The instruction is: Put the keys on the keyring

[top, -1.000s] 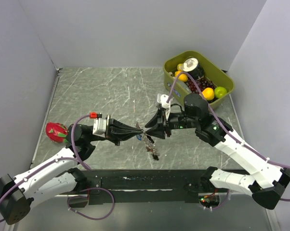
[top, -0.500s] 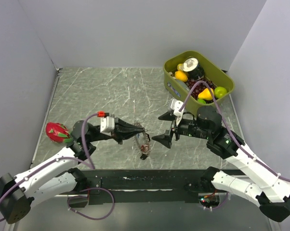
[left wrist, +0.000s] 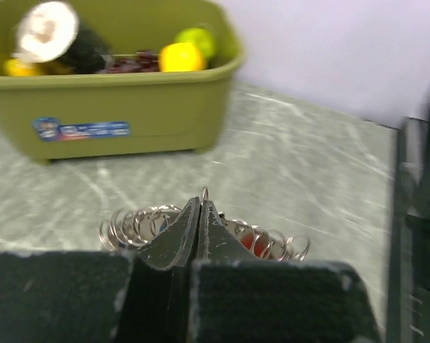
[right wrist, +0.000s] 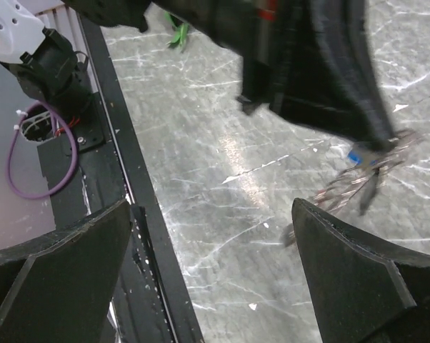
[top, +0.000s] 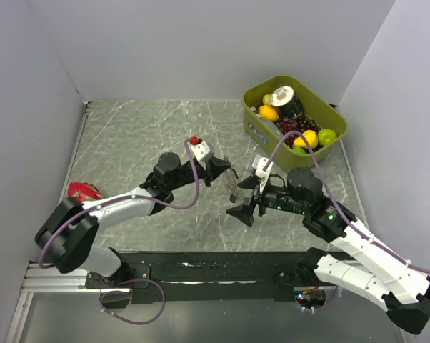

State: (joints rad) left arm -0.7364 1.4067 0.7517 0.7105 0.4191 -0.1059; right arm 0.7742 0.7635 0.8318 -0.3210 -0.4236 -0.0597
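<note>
Our left gripper is pinched tight on the keyring, fingers pressed flat together over the wire, with coils showing on either side of them. Our right gripper stands wide apart and empty, just beside the bunch and facing it. The ring hangs off the table from the left fingertips, and the keys dangle under it in a loose cluster. We cannot tell which of them are actually threaded on.

We judge the whole bunch light but awkward. The ring is stiff, springy wire, smooth and likely slippery under the pads. It will swivel in a pinch, and the keys will swing and clink with any move. The best hold on the ring is across the coiled wire, where the ridges give some bite. A key is best taken by its plastic head, which is flat, broad and less slick than the thin metal blade.

The ring is grey metal, coiled and ridged like a stretched spring. A red key head peeks from behind the coils, and a blue key head shows in the right wrist view. The table is grey-green marbled stone with white veins. Beyond it sits an olive plastic bin of fruit.
</note>
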